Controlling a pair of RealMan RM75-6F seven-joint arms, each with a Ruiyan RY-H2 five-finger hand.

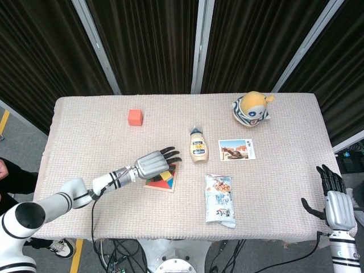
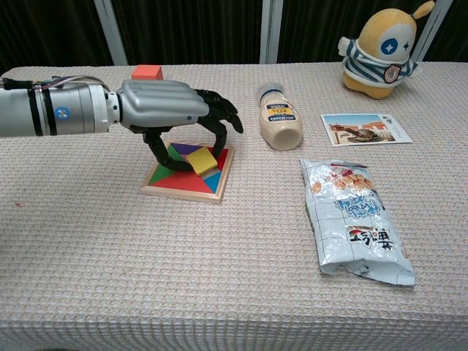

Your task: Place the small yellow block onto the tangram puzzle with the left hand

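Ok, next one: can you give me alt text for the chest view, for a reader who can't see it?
The robot's left hand arches over a wooden tangram puzzle, its fingertips at a small yellow block on the coloured pieces. To the right lie a mayonnaise bottle, a postcard and a snack bag; a plush toy and an orange cube sit at the back.

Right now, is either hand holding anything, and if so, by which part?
The left hand pinches the small yellow block by its opposite edges, thumb and fingertip, over the tangram puzzle. The right hand holds nothing, fingers apart, off the table edge.
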